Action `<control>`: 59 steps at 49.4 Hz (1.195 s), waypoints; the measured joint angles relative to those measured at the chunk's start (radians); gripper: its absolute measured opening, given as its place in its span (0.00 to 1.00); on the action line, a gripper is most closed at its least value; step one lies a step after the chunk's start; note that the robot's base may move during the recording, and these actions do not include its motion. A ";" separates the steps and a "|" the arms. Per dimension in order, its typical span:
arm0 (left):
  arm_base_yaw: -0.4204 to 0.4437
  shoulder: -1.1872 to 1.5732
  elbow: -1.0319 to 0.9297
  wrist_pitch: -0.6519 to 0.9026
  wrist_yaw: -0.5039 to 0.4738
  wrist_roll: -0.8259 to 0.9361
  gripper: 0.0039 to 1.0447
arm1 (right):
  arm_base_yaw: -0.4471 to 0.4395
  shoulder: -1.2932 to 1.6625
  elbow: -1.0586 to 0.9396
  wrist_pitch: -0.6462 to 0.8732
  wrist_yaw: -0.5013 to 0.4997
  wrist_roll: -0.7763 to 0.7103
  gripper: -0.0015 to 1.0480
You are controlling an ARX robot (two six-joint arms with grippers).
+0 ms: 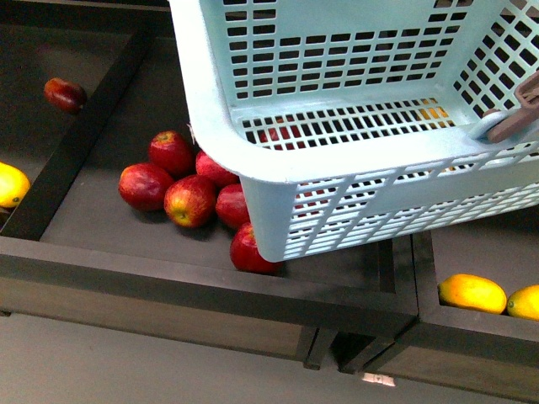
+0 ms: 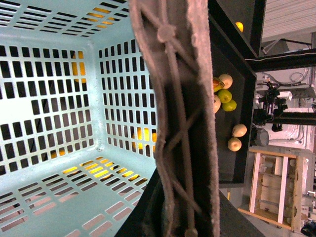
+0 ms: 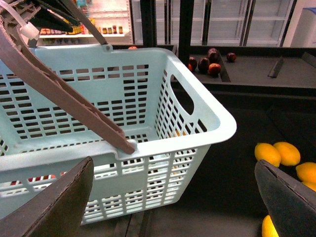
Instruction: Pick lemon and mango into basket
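Observation:
The aqua basket [image 1: 354, 160] hangs tilted above the dark fruit bins, and in the left wrist view its slotted floor [image 2: 59, 197] holds nothing. My left gripper [image 2: 170, 217] is shut on its brown handle [image 2: 182, 123], which runs between the jaws. My right gripper [image 3: 173, 207] is open beside the basket's outer wall [image 3: 148, 168], nothing between its fingers [image 3: 54, 202]. An orange-yellow mango [image 1: 472, 292] lies in the bin at the lower right, another fruit like it [image 1: 524, 301] beside it. A bright yellow fruit, the lemon by its look [image 1: 10, 183], sits at the far left edge. Several yellow fruits [image 3: 267, 153] lie past the right fingertip.
A heap of red apples [image 1: 181, 185] lies in the middle bin, partly under the basket. One dark red fruit [image 1: 64, 94] sits in the back left bin. Raised dark dividers [image 1: 84, 135] and a front wall [image 1: 202, 286] bound the bins. Tan and green round fruits [image 2: 224, 94] fill another bin.

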 joint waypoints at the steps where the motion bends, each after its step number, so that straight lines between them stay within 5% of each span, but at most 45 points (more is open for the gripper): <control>1: 0.001 0.000 0.000 0.000 0.000 0.000 0.05 | 0.000 0.000 0.000 0.000 0.000 0.000 0.92; 7: 0.001 0.000 0.000 0.000 0.004 0.001 0.05 | 0.001 0.002 0.000 -0.002 0.006 0.005 0.92; 12: 0.000 0.000 0.000 -0.002 0.005 0.000 0.05 | 0.059 0.261 0.172 -0.407 0.275 0.284 0.92; 18: -0.001 0.000 0.000 -0.002 0.005 0.003 0.05 | 0.011 0.405 0.221 -0.571 0.261 0.552 0.92; 29: -0.001 0.000 0.000 -0.002 0.004 0.005 0.05 | -0.251 0.532 0.230 -0.387 0.132 0.519 0.92; 37: 0.000 0.000 0.000 -0.002 0.003 0.006 0.05 | -0.442 0.849 0.245 -0.100 0.068 0.425 0.92; 49: -0.001 0.000 0.000 -0.002 0.005 0.005 0.05 | -0.511 1.516 0.456 0.362 0.100 0.240 0.92; 59: 0.000 0.000 0.000 -0.002 0.003 0.005 0.05 | -0.530 1.890 0.681 0.393 0.109 0.108 0.92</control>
